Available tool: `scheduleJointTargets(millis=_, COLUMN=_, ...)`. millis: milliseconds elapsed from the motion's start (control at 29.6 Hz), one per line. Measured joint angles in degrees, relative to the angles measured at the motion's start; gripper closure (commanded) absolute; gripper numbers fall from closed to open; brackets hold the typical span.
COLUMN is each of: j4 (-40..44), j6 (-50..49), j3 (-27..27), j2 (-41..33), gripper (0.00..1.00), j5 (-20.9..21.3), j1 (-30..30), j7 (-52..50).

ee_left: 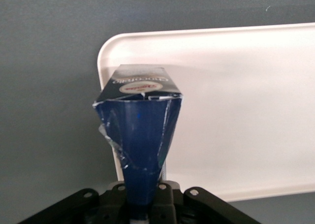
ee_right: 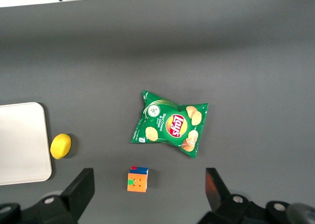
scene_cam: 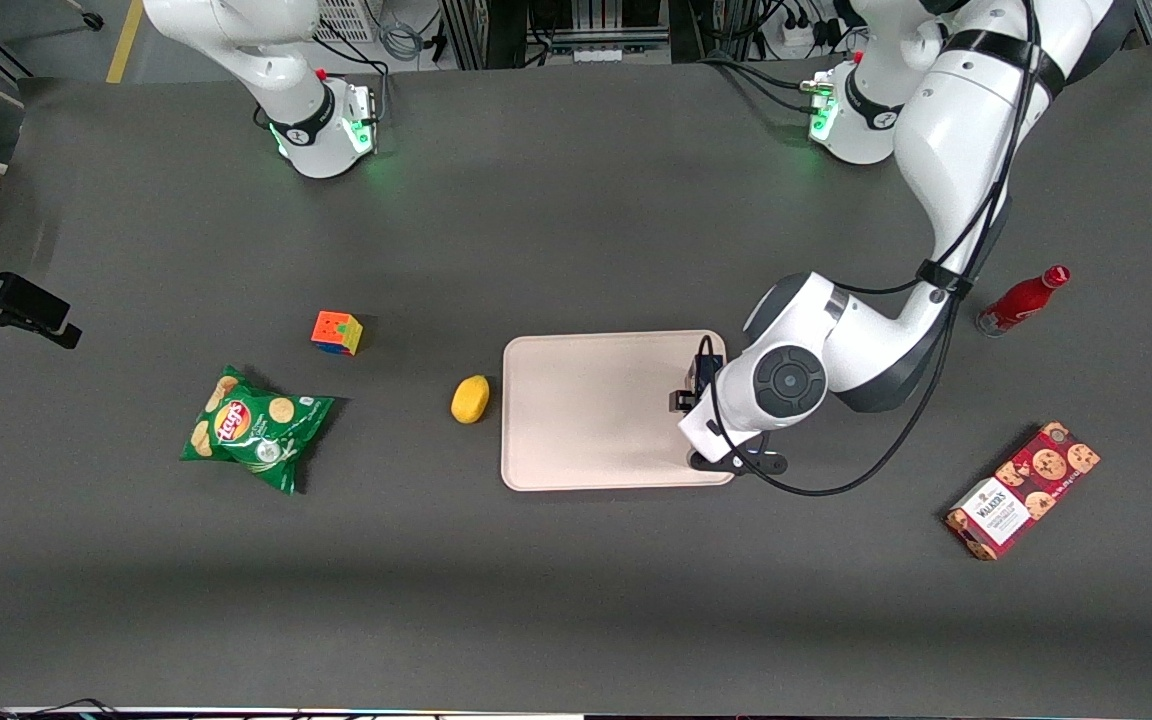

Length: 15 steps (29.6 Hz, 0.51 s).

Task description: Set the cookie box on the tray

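Note:
The cookie box [ee_left: 140, 135] is a dark navy carton with a white oval logo on its end. It is pinched and creased where my left gripper [ee_left: 142, 202] is shut on it. In the front view a little of the box [scene_cam: 705, 371] shows under the wrist. The gripper [scene_cam: 693, 392] hangs over the working arm's end of the tray [scene_cam: 586, 415]. The pale pinkish-cream tray [ee_left: 236, 111] lies under the box's logo end, near one rounded corner. I cannot tell whether the box touches the tray.
A yellow lemon [scene_cam: 470, 399] lies beside the tray toward the parked arm's end, with a Rubik's cube [scene_cam: 337, 332] and a green chip bag [scene_cam: 254, 428] further that way. A red Walkers box [scene_cam: 1022, 489] and a red bottle [scene_cam: 1021, 300] sit toward the working arm's end.

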Motion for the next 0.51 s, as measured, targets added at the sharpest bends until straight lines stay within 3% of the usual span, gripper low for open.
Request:
scheduleJointTargets(millis=338, j4=3.7, j6=-13.8, j3=0.4, j2=-8.1, gripper=0.00, j5=-0.4, j1=1.9, j7=0.0)
scheduleJointTargets(millis=506, j4=8.4, j6=-24.0, j3=4.7, j2=-16.6, gripper=0.00, j5=-3.4, j1=2.2, j7=0.4)
